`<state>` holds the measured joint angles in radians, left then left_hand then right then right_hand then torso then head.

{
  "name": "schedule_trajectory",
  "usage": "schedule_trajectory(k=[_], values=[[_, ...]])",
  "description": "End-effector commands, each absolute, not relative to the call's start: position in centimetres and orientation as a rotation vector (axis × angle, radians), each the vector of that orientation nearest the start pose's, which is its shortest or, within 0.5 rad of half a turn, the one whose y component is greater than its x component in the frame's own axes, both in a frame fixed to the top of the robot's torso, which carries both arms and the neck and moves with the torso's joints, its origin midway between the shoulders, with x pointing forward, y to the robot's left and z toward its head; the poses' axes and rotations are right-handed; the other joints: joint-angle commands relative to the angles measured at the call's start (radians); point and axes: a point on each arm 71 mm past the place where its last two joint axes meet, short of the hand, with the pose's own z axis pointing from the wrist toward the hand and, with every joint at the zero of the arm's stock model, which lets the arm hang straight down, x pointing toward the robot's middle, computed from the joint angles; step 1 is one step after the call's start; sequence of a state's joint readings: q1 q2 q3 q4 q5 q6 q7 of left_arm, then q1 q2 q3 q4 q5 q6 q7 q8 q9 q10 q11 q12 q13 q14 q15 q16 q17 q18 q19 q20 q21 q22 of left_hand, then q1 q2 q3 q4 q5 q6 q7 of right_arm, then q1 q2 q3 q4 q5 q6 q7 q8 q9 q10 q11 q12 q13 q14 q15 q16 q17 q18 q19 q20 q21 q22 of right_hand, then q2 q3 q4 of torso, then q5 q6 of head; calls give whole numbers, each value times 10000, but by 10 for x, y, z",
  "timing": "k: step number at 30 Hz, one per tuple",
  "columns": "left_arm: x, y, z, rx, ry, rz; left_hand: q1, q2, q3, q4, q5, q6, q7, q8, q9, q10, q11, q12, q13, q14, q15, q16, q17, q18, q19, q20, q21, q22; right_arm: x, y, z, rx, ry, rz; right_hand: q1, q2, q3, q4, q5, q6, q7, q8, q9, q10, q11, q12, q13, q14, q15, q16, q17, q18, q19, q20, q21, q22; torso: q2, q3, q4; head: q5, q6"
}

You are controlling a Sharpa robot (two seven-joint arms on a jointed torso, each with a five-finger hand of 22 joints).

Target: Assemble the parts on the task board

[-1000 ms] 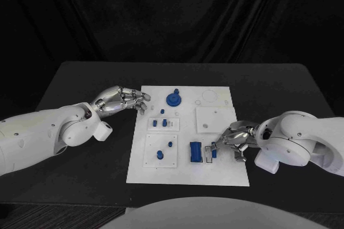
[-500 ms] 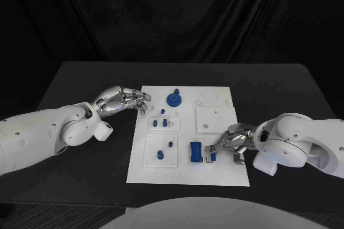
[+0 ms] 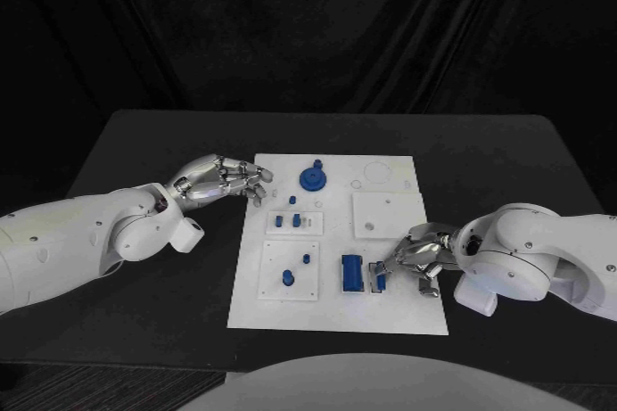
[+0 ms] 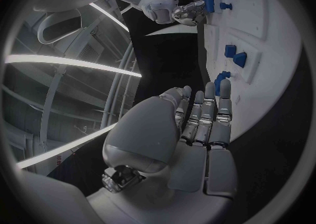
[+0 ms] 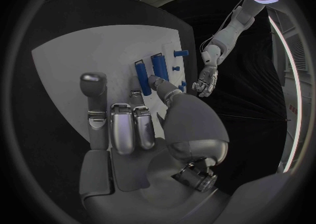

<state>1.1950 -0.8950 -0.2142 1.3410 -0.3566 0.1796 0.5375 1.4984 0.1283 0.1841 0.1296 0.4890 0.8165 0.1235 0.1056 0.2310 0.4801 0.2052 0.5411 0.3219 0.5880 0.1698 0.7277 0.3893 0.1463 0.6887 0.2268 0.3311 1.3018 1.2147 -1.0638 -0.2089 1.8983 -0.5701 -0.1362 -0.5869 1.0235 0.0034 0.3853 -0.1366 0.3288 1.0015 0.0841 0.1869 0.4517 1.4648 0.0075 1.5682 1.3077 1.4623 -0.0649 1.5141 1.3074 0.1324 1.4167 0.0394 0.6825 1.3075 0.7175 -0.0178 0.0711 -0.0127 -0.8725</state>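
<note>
Silver fingertips of the right robot hand (image 3: 418, 260) holding a slim blue part (image 5: 142, 77) at the lower right of the white task board (image 3: 337, 315), beside a thicker blue block (image 3: 349, 273). Gripping rather than just touching, as far as can be judged (thumb tip on the strip in the right wrist view, other fingers held above the plate). Best done by pushing straight down, evenly along the strip, without nudging the neighbouring block sideways. Easing off only once seated flush. Left robot hand (image 3: 221, 179) hovering just off the board's upper left edge, fingers curled, holding nothing. Further blue parts (image 3: 293, 220) sitting in the middle panels, round one (image 3: 311, 176) near the far edge.
</note>
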Motion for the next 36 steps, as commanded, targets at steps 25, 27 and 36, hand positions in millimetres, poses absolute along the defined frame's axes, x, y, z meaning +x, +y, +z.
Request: schedule_trajectory(k=[25, 27, 36], values=[[470, 261, -243, -6677, 18081, -16884, -94, 16, 172, -26, 93, -75, 42, 35, -19, 0, 86, 39, -49, -81, 8, 64, -26, -166, -99, -35, 76, 104, 360, -213, -252, 7092, 25768, 6365, -235, -347, -1613, 860, -1897, -388, 63, 63, -128, 1059, 50, 26, 2631, 698, 64, -82, 472, 200, -131, 70, -511, 247, 6, -5, 4, 38, -1], [470, 261, -244, -6680, 18093, -16888, -94, 16, 172, -26, 93, -75, 42, 35, -19, 0, 86, 39, -49, -81, 8, 64, -26, -166, -99, -35, 76, 104, 360, -212, -252, 6949, 25783, 6388, -217, -362, -1700, 889, -2008, -409, 67, 82, -127, 1059, 57, 26, 2631, 699, 70, -82, 475, 203, -135, 74, -535, 235, 9, -5, 4, 37, -1], [469, 260, -244, -6696, 18169, -16915, -96, 8, 210, -42, 100, -79, 45, 37, -20, 1, 88, 37, -60, -79, 7, 67, -30, -171, -108, -41, 86, 134, 361, -212, -250, 6165, 25542, 6422, -373, -325, -2963, 1631, -2641, -830, -70, 1371, 630, 1059, -75, 26, 2631, 698, -24, -70, 521, 231, -165, -5, -728, 145, 2, 4, 15, 50, -1]])
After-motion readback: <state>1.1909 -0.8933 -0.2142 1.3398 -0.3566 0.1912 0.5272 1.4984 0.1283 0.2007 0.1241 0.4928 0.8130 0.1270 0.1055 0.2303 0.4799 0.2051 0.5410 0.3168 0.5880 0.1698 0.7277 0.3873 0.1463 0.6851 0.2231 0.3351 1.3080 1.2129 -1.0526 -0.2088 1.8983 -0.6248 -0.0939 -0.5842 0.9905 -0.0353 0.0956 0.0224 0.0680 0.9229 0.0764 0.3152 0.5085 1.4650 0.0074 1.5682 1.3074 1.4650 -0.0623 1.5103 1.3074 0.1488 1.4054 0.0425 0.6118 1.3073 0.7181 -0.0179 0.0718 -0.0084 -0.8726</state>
